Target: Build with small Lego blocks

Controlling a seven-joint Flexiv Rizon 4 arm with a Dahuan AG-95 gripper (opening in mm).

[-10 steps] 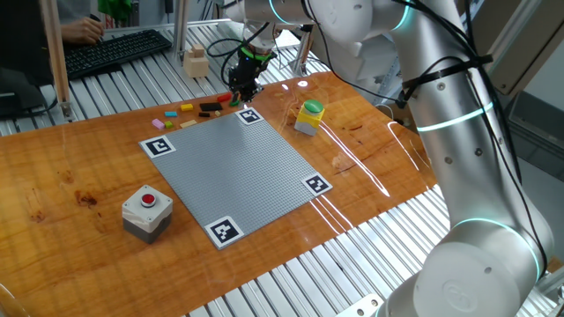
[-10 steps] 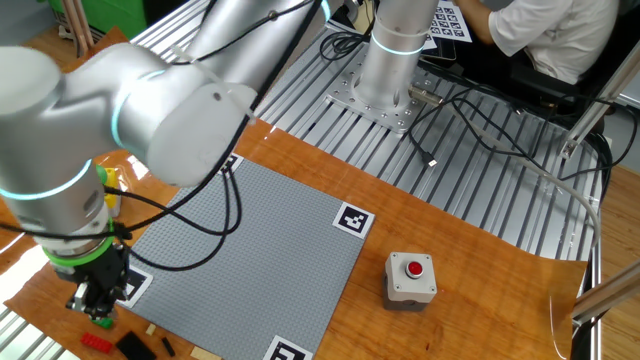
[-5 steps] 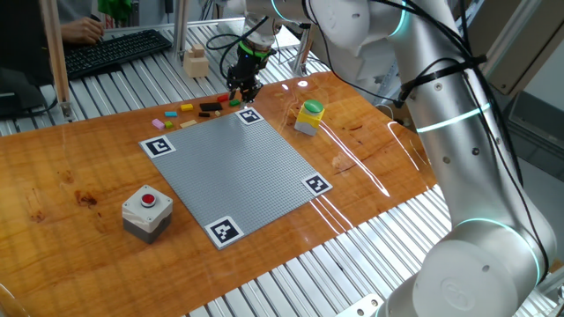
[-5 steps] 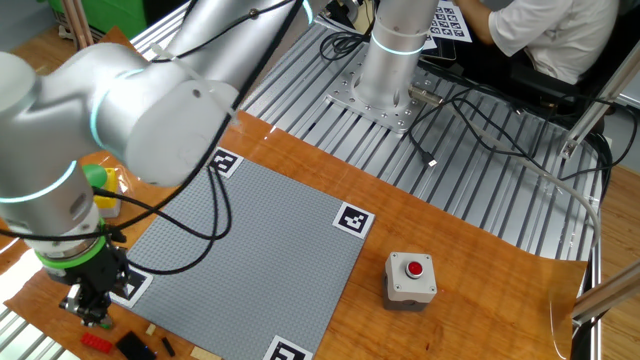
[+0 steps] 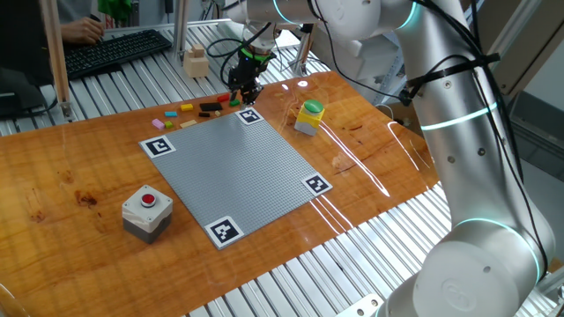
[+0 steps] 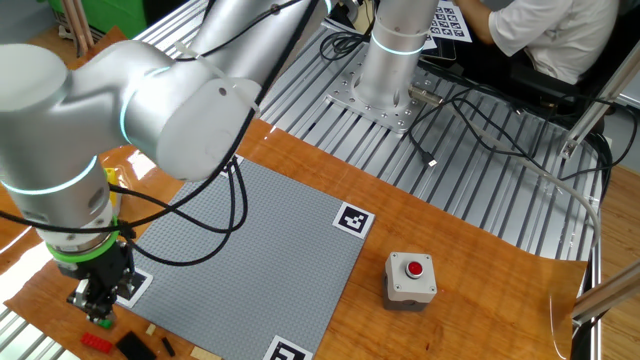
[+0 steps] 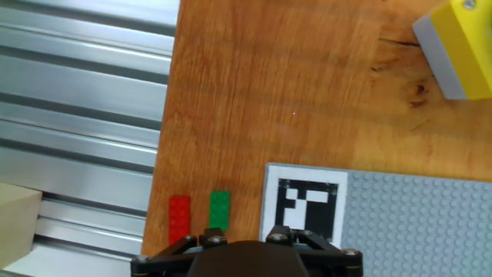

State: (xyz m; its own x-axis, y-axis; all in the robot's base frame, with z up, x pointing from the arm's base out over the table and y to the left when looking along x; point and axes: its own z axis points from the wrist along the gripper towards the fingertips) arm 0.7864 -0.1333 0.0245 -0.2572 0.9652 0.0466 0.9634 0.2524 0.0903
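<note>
The small Lego blocks lie in a row on the wooden table beyond the grey baseplate: pink, yellow, blue, tan, black, red and green. My gripper hangs low just above the green block, at the baseplate's far corner marker. In the other fixed view the gripper stands right over the green block. In the hand view the red block and the green block lie flat on the table just ahead of the gripper. Its fingertips are hidden.
A yellow container with a green top stands right of the baseplate and also shows in the hand view. A pale wooden block sits on the metal slats behind. A red push-button box stands near the baseplate's front-left.
The gripper rose slightly and shifted half a second ago, and is now back low over the green block. The blocks have not moved.
</note>
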